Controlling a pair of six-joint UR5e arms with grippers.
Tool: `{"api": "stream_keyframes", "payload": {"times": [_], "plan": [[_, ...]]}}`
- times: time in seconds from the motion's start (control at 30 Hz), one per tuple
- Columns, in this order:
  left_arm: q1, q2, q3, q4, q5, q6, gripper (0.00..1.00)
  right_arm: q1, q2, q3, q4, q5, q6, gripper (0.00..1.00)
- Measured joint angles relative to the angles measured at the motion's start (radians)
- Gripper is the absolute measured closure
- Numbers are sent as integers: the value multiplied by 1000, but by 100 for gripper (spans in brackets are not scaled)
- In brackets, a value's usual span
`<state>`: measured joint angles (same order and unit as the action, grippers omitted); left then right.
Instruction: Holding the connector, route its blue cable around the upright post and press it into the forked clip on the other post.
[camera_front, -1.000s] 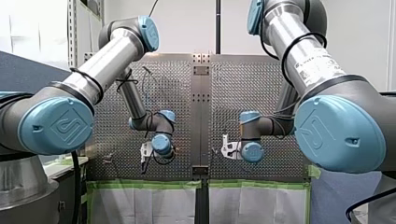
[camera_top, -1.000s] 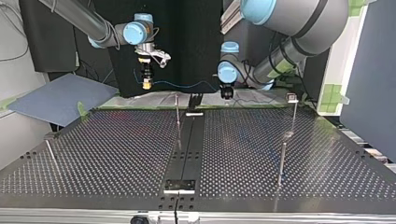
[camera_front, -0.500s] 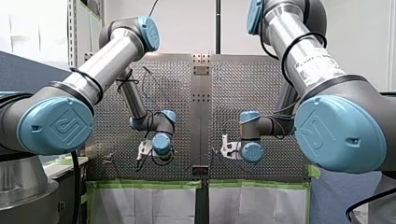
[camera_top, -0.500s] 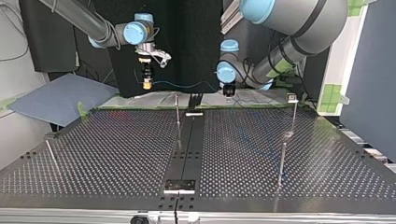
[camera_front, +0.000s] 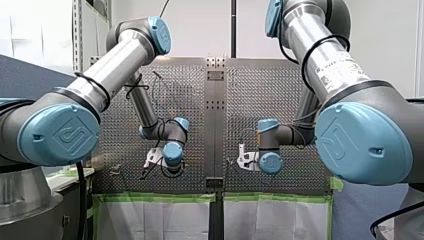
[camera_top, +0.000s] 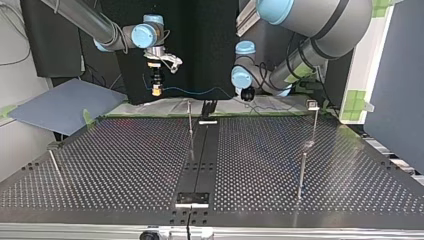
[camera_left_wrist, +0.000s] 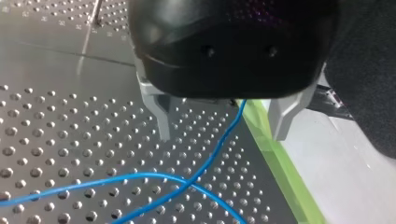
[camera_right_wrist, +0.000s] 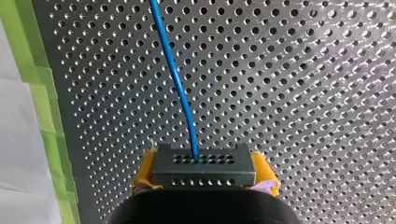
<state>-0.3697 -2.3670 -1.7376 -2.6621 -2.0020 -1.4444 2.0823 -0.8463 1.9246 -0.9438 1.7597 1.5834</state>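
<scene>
One change: your left jaws, apart around the cable (camera_left_wrist: 187, 183), have swung toward the top view's right, seemingly lining up a grip; right jaws clamp the connector (camera_right_wrist: 203, 168).

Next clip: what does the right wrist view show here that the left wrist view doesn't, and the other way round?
Only the right wrist view: the black connector, clamped by my right gripper between its yellow pads, with the blue cable leaving its middle. Only the left wrist view: my left gripper, its metal fingers apart, the cable passing loosely between them and crossing itself ahead of them. Both: the blue cable, the perforated table and the green tape along its edge.
</scene>
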Motion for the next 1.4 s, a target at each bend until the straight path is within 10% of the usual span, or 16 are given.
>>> {"api": "stream_keyframes", "payload": {"times": [0.4, 1.4], "plan": [[0, -13, 2, 51, 33, 85, 0, 0, 0, 1, 1, 0, 0, 100], [0, -71, 29, 71, 133, 44, 0, -14, -1, -1, 13, -1, 0, 100]]}}
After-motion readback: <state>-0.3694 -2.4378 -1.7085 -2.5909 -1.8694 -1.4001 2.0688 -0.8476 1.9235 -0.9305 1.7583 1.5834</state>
